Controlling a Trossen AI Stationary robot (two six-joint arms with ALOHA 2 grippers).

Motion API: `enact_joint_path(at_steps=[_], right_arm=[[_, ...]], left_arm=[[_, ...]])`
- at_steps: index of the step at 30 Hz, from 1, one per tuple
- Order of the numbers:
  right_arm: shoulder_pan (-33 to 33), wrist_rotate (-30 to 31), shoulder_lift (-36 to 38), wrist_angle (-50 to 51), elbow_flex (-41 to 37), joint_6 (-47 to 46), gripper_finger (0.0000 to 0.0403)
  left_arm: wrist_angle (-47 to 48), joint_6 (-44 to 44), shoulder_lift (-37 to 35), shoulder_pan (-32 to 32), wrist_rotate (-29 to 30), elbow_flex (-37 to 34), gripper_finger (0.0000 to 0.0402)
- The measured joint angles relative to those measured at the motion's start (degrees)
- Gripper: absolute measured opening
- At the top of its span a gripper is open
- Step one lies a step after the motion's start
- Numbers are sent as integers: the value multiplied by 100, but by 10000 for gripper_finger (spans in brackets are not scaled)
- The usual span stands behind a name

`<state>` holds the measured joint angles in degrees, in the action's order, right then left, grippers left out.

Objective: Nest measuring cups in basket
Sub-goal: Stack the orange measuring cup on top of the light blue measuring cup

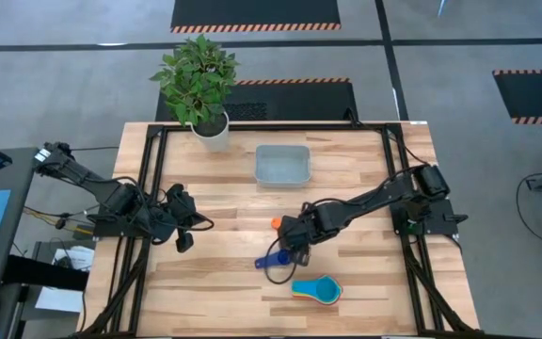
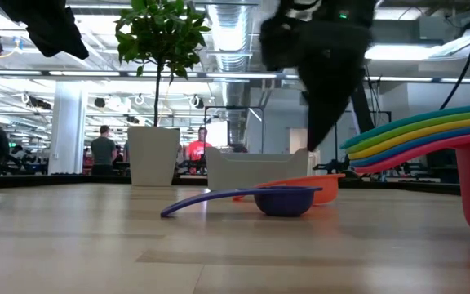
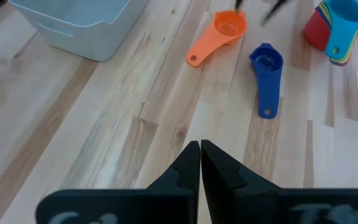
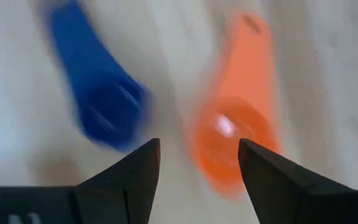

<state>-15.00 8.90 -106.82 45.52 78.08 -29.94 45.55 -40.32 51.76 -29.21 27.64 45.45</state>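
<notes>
Task is judged to be at an early stage: nothing is nested in the basket (image 1: 282,165) yet. The basket is seen empty at the far middle of the table (image 1: 365,282), just beside the white plant pot (image 1: 212,134).

Cups are located as follows:
- The orange cup (image 3: 226,32) lies loose on the wood, between the basket and the stack, handle toward the basket side.
- The dark blue cup (image 3: 266,67) lies just beside the orange one, apart from it, not touching.
- The remaining cups are already stacked as one nested pile (image 1: 317,290) near the front edge, light blue on top and red at the bottom, as seen in the left wrist view. Colours in between are only partly visible.

The right gripper (image 4: 197,165) is positioned directly over the two loose cups, fingers spread wide, nothing held. The orange cup bowl sits between the finger tips in the right wrist view; contact cannot be confirmed. In the low view it hangs clear above the table.

The left gripper (image 3: 200,163) is parked at the left side of the table, fingers pressed together, empty.

Still to be done, by estimate: both loose cups are to be picked, the full set nested, and the set placed in the basket.
</notes>
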Motion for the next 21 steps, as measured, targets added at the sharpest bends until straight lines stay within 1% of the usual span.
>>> enact_joint_path(at_steps=[3, 5, 7, 13, 21], right_arm=[[11, 5, -163, -141, 2, -8, 228], [7, 10, -216, 8, 9, -5, 221], [4, -10, -321, -148, 4, -22, 215], [2, -51, -524, -88, 4, -39, 203], [11, -72, -553, -122, 4, -155, 190]], left_arm=[[-5, 0, 3, 0, -2, 0, 2], [1, 0, -3, 0, 0, 0, 2], [-5, 0, 5, 0, -4, 2, 2], [-9, 0, -1, 0, -7, 2, 2], [-3, 0, 0, 0, -6, 4, 2]])
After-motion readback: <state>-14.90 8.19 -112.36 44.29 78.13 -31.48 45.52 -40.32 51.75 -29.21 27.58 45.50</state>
